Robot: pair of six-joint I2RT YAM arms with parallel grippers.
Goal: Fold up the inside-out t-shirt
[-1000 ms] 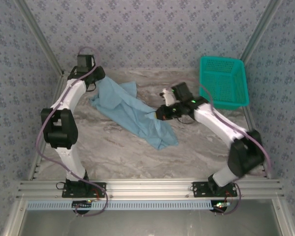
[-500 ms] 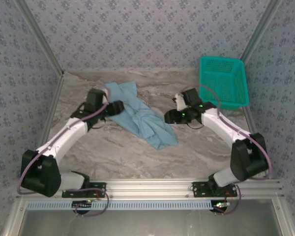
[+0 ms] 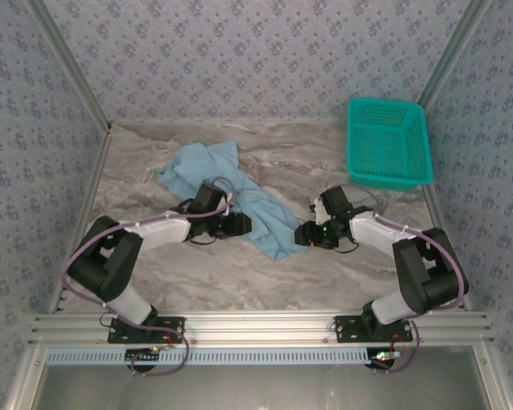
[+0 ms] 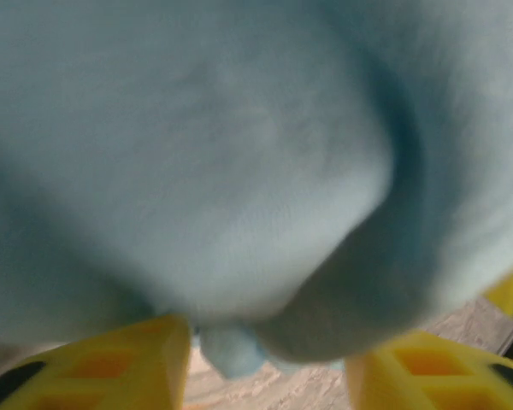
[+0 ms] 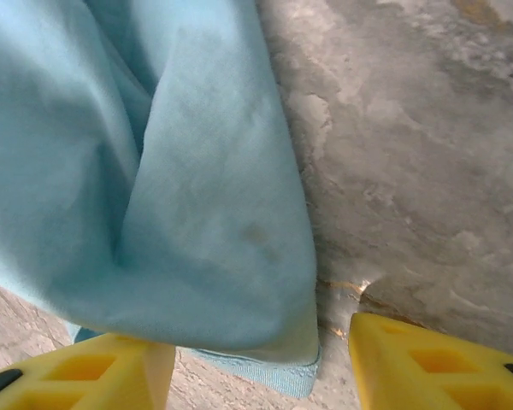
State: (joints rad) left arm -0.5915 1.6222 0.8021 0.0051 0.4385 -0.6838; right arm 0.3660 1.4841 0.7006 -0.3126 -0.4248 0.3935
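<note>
Nearest, the left gripper lies low over the table, its yellow fingers spread apart with a bulge of the t-shirt hanging between them. The right gripper faces it, its jaws likewise spread at the shirt's near corner. The crumpled shirt stretches back toward the far left, and a teal basket stands far right

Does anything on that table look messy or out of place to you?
Only the light-blue t-shirt: it lies bunched and wrinkled in a diagonal heap across the table instead of spread flat. The teal basket sits upright in the far right corner.
</note>
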